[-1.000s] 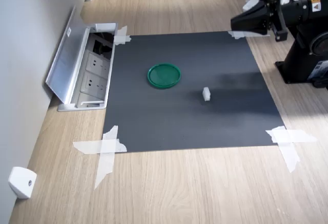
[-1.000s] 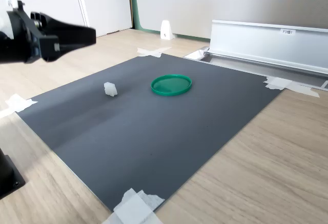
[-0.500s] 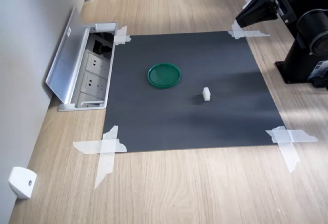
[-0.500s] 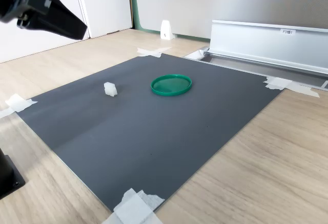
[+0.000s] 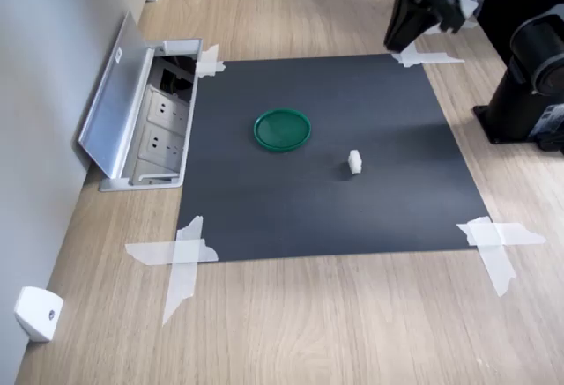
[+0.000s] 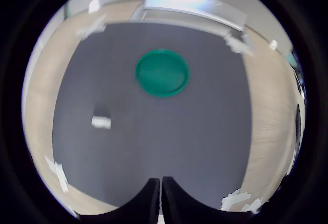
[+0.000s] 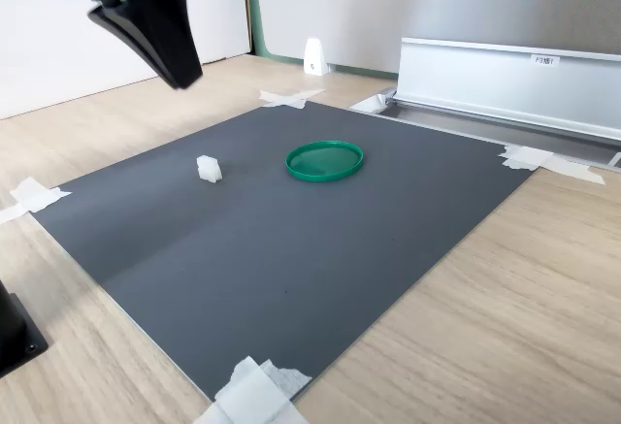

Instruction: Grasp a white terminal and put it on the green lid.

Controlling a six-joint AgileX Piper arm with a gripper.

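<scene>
The white terminal stands alone on the black mat, a short way from the green lid. The lid lies flat near the mat's middle with nothing on it. My gripper hangs high in the air over the mat's far corner, pointing down, well clear of both things. In the wrist view its two fingers meet with nothing between them, so it is shut.
An open metal socket box borders the mat on the first exterior view's left. White tape strips hold the mat's corners. A white wedge piece sits by the wall. The arm's base stands at the first exterior view's right.
The gripper has swung from level to pointing down and shifted toward the first exterior view's left, over the mat's corner. The terminal and lid have not moved.
</scene>
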